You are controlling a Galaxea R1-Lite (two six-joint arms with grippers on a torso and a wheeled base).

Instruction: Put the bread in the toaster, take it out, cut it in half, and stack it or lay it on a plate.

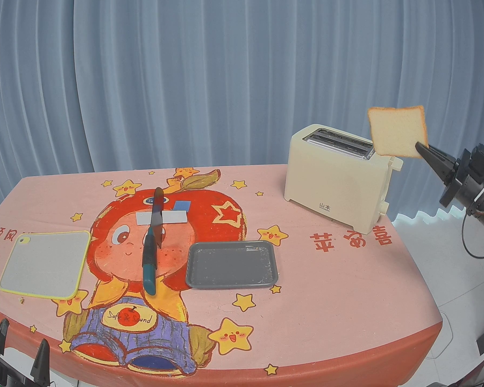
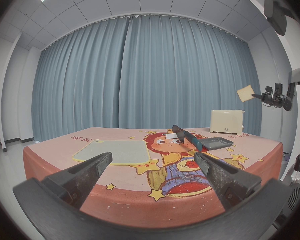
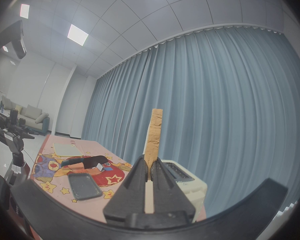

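Bread [image 1: 397, 131] held by right pincer [image 1: 420, 148] above the toaster [image 1: 336, 176]

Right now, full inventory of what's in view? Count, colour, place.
bread: 1 slice, pale with tan crust, in the air just past the toaster's right end
toaster: 1, cream, back right of the table
knife: 1, teal handle and dark blade, table centre, blade across the white block
white block: 1, white, under the blade
tray: 1, dark grey, right of the knife
cutting board: 1, grey with yellow-green rim, table's left
tablecloth: 1, pink with cartoon print
curtain: blue-grey, behind the table
right gripper: black, fingers shut on the bread's lower corner
left gripper: black, fingers open, off the table's near left edge
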